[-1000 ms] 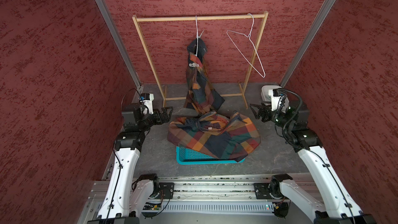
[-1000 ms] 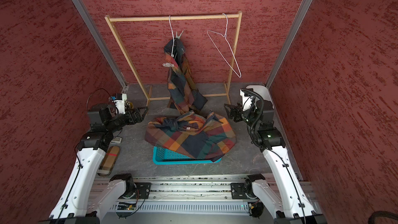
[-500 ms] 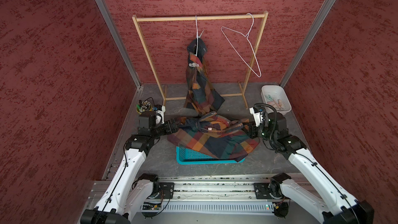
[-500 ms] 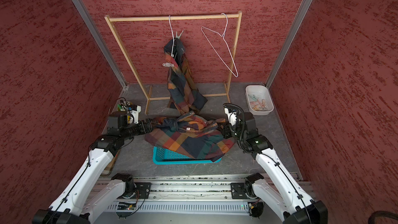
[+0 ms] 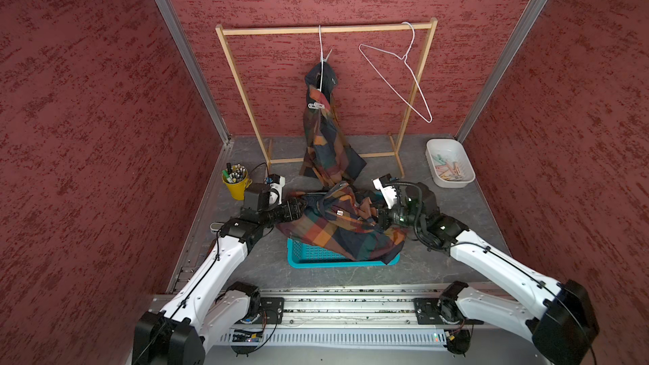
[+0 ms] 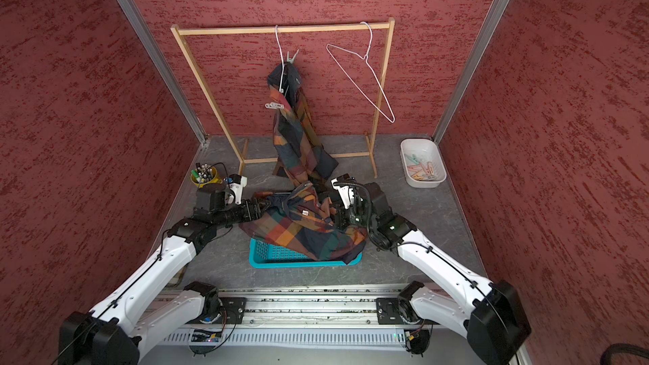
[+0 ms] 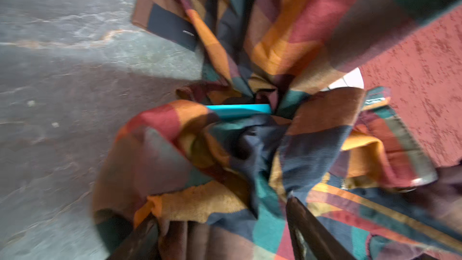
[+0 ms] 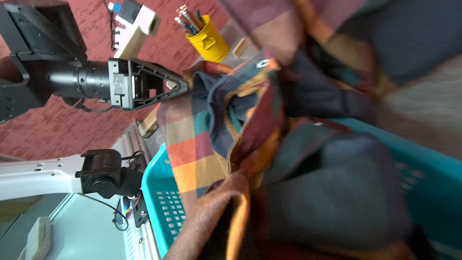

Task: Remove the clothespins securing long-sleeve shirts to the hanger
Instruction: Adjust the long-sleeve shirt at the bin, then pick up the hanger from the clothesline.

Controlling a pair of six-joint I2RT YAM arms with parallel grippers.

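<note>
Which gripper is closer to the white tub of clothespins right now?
Right. The right gripper sits at the tub-side edge of the piled shirt; the left gripper is across the shirt, farther from the white tub.

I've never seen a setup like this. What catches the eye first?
A bright plaid shirt lies heaped over a teal basket mid-floor, with the left gripper and right gripper at its two sides. Behind it, a second shirt hangs from a wire hanger on the wooden rack, a pale clothespin clipped to it, beside a bare hanger.
</note>
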